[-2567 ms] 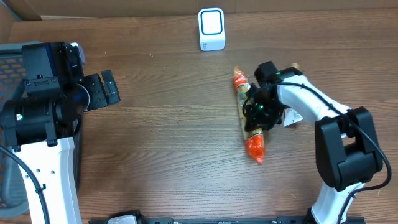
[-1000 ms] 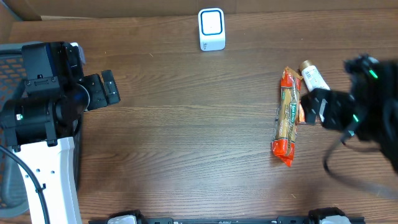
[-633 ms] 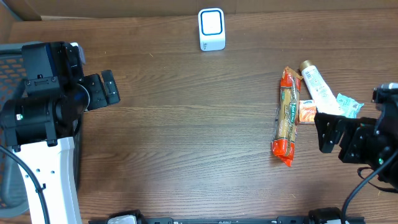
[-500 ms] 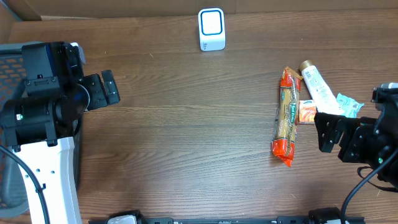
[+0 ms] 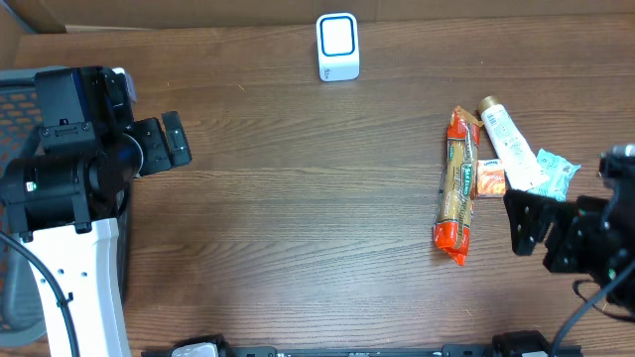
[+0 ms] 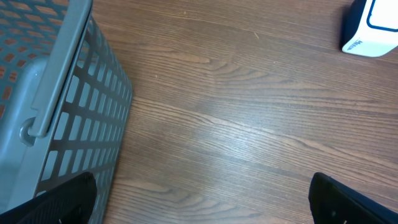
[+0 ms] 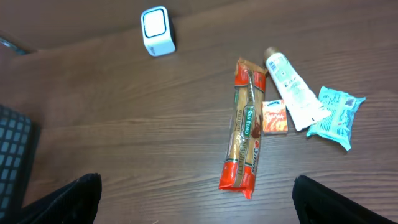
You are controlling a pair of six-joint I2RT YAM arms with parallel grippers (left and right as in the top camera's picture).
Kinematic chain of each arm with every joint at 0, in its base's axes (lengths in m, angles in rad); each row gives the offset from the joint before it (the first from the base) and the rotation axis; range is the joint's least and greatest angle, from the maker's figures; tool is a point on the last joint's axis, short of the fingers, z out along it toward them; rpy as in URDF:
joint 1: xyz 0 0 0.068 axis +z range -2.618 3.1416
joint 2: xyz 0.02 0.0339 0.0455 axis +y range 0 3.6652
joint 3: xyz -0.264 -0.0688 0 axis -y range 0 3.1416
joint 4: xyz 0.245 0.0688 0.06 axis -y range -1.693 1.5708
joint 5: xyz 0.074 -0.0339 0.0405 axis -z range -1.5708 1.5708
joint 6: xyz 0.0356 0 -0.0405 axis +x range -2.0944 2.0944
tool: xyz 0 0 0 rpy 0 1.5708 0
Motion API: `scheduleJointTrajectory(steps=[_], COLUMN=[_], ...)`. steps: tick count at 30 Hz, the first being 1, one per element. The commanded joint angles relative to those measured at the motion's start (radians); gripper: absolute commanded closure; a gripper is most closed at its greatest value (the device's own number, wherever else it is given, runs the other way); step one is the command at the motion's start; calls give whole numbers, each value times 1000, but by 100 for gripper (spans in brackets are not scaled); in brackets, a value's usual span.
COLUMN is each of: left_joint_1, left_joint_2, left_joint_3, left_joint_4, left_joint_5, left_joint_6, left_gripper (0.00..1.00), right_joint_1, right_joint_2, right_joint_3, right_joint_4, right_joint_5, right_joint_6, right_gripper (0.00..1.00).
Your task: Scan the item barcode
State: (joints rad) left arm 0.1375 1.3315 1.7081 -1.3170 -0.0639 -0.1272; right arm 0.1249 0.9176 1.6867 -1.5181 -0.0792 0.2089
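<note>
A long orange-red spaghetti packet (image 5: pixel 458 185) (image 7: pixel 245 137) lies flat on the wooden table at the right, with no gripper on it. The white barcode scanner (image 5: pixel 337 45) (image 7: pixel 157 30) (image 6: pixel 371 28) with a blue outline stands at the table's back middle. My right gripper (image 5: pixel 526 223) (image 7: pixel 199 202) hovers open to the right of the packet's near end, nothing between its fingers. At the far left, beside the basket, my left gripper (image 5: pixel 171 142) (image 6: pixel 202 202) is open and empty over bare wood.
Next to the packet lie a white tube (image 5: pixel 506 139) (image 7: pixel 289 87), a small orange box (image 5: pixel 489 178) (image 7: pixel 274 117) and a teal packet (image 5: pixel 556 169) (image 7: pixel 336 117). A grey mesh basket (image 6: pixel 50 99) stands at the left edge.
The right arm has let the spaghetti packet lie on the table and drawn back to the right front corner. The left arm has not moved.
</note>
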Motion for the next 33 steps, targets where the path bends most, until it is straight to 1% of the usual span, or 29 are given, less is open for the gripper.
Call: scheduleJointTrajectory(steps=[1,4,7,11,18,24,28,33], left_joint_1=[-2,-2,-2,-2,-2,-2,-2,-2], left_joint_2=[4,4,4,4,4,4,4,4], left_joint_3=[6,6,7,7,7,7,6,7], left_joint_4=[1,1,1,1,1,1,1,1], left_joint_5=[5,5,5,5,5,5,5,5], left_joint_6=[16,16,16,16,16,15,16,16], left_gripper=[0,0,0,0,0,0,0,0], right_joint_1=[-1,-1,-1,-2,-3,-3,-3,-3], right_joint_2=[-90,-161,-250,-376,-586,-730,-804,-866], right_joint_3=[-52,-138,-279,-525,-988,-1307,-1462,-1588], right_joint_4=[80,193,348,614,1109,1434,1584,1659], right_joint_5=[102,158,203,237,236,236,235,224], right_joint_6=[-7,-7,-7,-7,-6,-3,2,5], right_gripper=[0,0,0,0,0,0,0,0])
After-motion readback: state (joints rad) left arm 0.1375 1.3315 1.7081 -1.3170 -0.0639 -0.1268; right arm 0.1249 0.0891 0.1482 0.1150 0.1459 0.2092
